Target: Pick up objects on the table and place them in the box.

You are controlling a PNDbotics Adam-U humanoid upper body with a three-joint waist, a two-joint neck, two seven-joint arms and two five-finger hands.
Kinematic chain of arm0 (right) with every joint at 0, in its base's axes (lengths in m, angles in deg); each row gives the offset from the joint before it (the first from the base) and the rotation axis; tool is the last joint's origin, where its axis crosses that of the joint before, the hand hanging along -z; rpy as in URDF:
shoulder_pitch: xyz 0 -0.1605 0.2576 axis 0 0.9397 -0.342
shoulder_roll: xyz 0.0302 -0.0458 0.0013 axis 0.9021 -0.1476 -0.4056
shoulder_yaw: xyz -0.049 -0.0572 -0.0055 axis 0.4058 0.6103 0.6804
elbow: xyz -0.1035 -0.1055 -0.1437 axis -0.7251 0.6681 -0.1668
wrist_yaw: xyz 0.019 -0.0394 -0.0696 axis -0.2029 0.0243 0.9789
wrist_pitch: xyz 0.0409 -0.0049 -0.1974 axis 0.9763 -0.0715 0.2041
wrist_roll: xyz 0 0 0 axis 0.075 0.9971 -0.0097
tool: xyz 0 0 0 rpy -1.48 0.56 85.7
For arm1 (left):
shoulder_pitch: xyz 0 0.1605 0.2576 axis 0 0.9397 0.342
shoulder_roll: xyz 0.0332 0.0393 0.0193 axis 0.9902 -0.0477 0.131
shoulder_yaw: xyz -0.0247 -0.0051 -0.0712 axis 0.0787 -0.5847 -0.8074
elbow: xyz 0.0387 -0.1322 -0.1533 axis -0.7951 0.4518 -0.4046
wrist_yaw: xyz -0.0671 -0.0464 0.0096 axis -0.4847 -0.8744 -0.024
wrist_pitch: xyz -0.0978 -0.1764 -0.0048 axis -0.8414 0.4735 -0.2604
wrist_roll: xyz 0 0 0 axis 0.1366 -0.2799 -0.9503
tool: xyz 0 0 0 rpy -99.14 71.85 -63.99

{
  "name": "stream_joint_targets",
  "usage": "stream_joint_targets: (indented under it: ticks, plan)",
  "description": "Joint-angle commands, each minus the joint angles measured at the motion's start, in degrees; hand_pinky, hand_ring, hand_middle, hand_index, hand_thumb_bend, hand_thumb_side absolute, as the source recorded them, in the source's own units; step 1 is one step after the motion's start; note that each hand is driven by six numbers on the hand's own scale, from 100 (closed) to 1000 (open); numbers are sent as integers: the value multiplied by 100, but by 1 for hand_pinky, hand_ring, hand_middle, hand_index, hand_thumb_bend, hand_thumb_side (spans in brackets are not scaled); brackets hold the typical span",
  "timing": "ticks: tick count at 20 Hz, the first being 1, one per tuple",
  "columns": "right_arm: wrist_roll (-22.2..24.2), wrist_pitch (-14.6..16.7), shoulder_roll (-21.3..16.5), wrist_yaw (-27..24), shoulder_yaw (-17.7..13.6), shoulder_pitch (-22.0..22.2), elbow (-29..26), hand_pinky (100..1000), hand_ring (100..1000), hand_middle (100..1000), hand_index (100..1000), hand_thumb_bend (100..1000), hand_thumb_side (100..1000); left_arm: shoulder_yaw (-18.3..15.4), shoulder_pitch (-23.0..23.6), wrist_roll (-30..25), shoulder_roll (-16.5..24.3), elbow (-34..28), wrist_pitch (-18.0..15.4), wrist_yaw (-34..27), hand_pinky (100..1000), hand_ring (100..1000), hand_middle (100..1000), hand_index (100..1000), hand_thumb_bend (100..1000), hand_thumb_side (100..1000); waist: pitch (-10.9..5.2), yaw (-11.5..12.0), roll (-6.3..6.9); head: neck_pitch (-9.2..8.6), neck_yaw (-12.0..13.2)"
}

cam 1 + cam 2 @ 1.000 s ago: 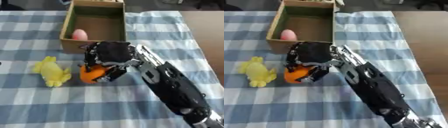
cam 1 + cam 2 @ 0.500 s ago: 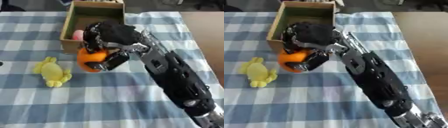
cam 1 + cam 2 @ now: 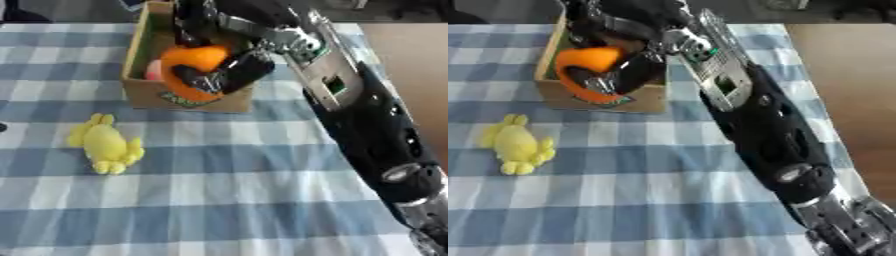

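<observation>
In hand: my right hand (image 3: 229, 75) curls around the orange ball (image 3: 194, 62), over the cardboard box (image 3: 140, 95).
Done: pink object (image 3: 154, 70) boxed beside my fingers.
Left: yellow plush toy (image 3: 105, 145), below-left of my hand.

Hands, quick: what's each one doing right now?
Right hand: closed around the orange ball, held over the cardboard box.
Left hand: not in view.

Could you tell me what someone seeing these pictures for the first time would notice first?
Most striking is the robot's right hand, its black fingers curled round an orange ball held over the near edge of the cardboard box. Something pink shows inside the box. On the blue checked tablecloth, in front of the box to the left, lies a yellow plush toy.
</observation>
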Motion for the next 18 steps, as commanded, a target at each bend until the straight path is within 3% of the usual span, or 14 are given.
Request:
stream_joint_targets:
  ticks: [1, 9, 18]
  plan:
    - [26, -128, -54, 9, -218, -308, 279, 678, 534, 221, 288, 100, 176, 10, -27, -22, 78, -97, 5, 6, 458, 752, 695, 783, 100, 781, -147, 19, 11, -22, -15]
    - [-22, -250, 354, 762, -766, -829, 1462, 709, 550, 231, 329, 100, 109, 32, -27, -52, 82, -97, 18, -15, 458, 754, 696, 784, 100, 782, -121, 81, 11, -79, -79]
    - [-995, -433, 738, 2449, -1397, -1284, 2588, 701, 551, 231, 327, 100, 115, 57, -43, -77, 90, -97, 14, -31, 457, 755, 697, 783, 100, 782, -60, 162, 1, -147, -154]
